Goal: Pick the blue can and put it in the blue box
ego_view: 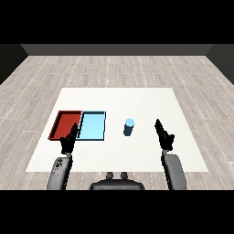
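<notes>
The blue can (129,126) stands upright on the white table (137,100), its long axis vertical, just right of the light blue tray (93,126) and apart from both hands. The right hand (164,135) and left hand (68,139) have straight fingers, holding nothing.

Grey forearms; black left hand (68,139), right hand (164,135)

Pale grey plank floor (114,68), boards running lengthwise. Dark wall (114,49) along the far edge, darker at both sides. White counter (119,98) in the middle, flat, evenly lit.
</notes>
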